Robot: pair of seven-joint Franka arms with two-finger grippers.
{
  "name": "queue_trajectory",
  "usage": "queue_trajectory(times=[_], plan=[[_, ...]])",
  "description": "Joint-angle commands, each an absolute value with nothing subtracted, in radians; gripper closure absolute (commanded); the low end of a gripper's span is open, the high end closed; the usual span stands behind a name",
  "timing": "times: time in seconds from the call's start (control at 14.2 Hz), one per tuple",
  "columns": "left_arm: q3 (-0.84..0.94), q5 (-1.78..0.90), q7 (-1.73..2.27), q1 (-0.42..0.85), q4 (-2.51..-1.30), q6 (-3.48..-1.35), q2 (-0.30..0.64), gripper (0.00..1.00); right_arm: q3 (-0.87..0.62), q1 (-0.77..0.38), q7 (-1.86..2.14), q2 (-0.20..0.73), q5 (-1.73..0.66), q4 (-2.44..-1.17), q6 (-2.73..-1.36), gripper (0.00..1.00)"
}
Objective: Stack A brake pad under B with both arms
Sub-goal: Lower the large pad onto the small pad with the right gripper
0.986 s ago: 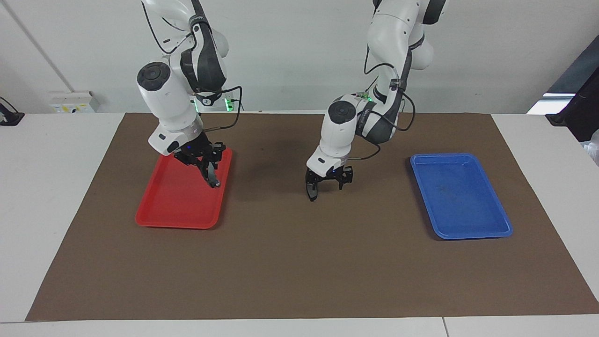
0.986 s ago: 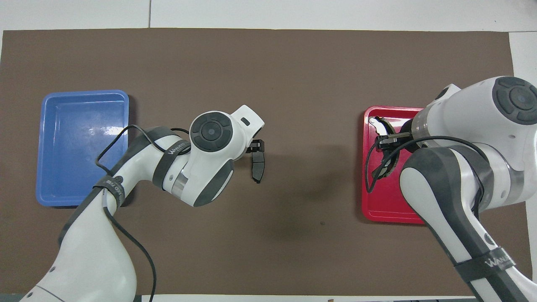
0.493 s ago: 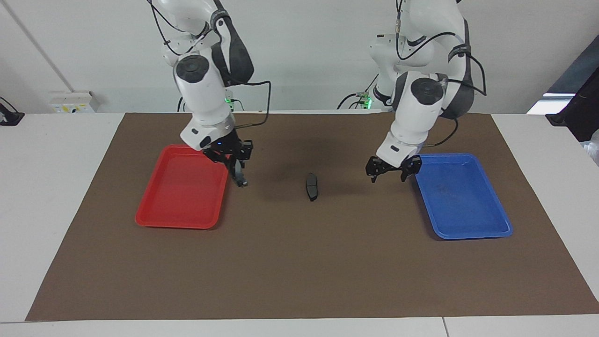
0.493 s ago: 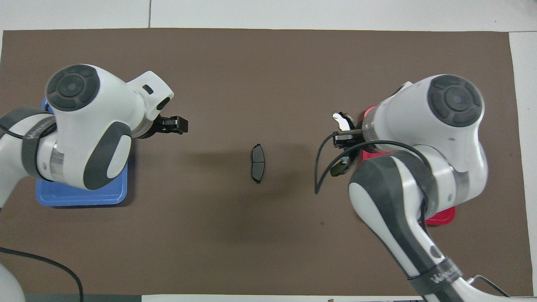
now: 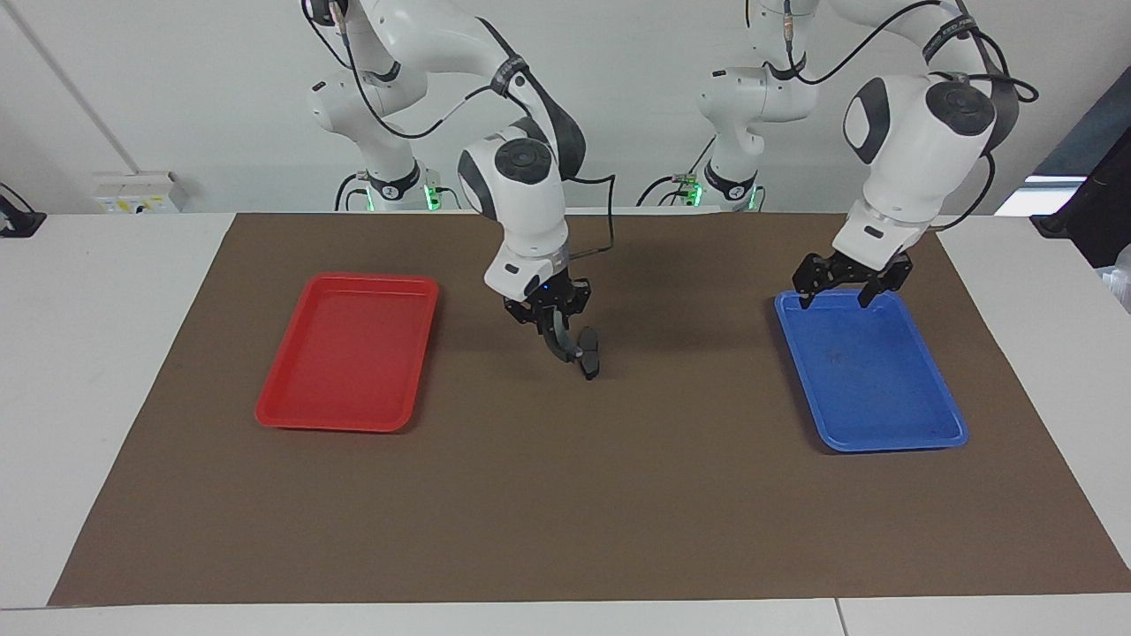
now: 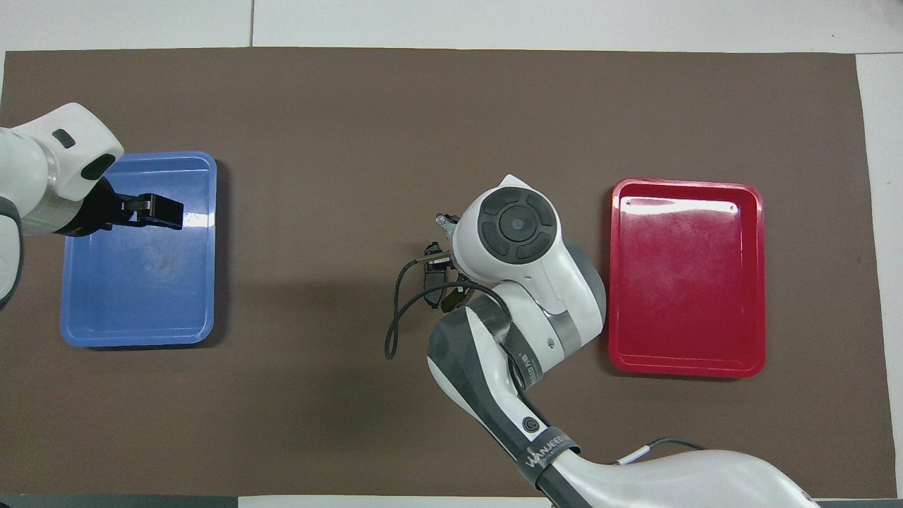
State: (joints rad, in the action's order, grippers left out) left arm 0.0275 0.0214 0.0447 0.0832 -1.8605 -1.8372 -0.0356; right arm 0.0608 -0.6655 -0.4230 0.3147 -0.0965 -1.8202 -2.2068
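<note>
Right tool (image 5: pixel 558 334): grips the long crescent pad B (image 5: pixel 565 344), over short pad A (image 5: pixel 589 352) on the brown mat between the trays. Judged best: align lengthwise, lower flat, then release. Left tool (image 5: pixel 839 287): wide, empty, moving back over the blue tray (image 5: pixel 892 437).
</note>
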Motion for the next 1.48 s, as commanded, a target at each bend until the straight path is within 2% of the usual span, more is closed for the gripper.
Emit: queue_trajectory(times=[0.0,0.28,0.7,0.77,0.85,0.92,0.99,1.06,1.2,1.41], plan=[[0.037,0.037,0.038,0.06,-1.76,-1.706,-0.035,0.02,0.064,-0.696,-0.454,0.397,-0.109,-1.786,-2.272,1.0],[0.026,0.037,-0.018,0.011,-1.657,-1.58,-0.035,0.01,0.042,-0.701,-0.498,0.449,-0.109,-1.779,-2.316,1.0],[0.018,0.035,-0.06,-0.02,-1.684,-1.58,-0.058,0.01,0.041,-0.701,-0.5,0.456,-0.106,-1.787,-2.319,0.99],[0.018,0.035,-0.058,-0.024,-1.684,-1.586,-0.058,0.01,0.041,-0.7,-0.5,0.456,-0.106,-1.79,-2.321,0.95],[0.018,0.035,-0.061,-0.025,-1.684,-1.589,-0.058,0.01,0.041,-0.699,-0.5,0.456,-0.106,-1.79,-2.322,0.83],[0.018,0.035,-0.061,-0.025,-1.69,-1.591,-0.06,0.01,0.041,-0.699,-0.5,0.456,-0.106,-1.79,-2.321,0.54],[0.018,0.035,-0.058,-0.025,-1.695,-1.595,-0.066,0.01,0.041,-0.701,-0.505,0.454,-0.106,-1.79,-2.318,0.11],[0.018,0.035,-0.055,-0.025,-1.701,-1.595,-0.067,0.01,0.04,-0.707,-0.506,0.453,-0.1,-1.786,-2.307,0.0],[0.02,0.035,-0.049,-0.02,-1.704,-1.591,-0.069,0.01,0.046,-0.715,-0.508,0.44,-0.091,-1.772,-2.28,0.0],[0.02,0.035,-0.048,-0.023,-1.715,-1.592,-0.075,0.01,0.073,-0.658,-0.502,0.317,-0.068,-1.772,-2.185,0.0]])
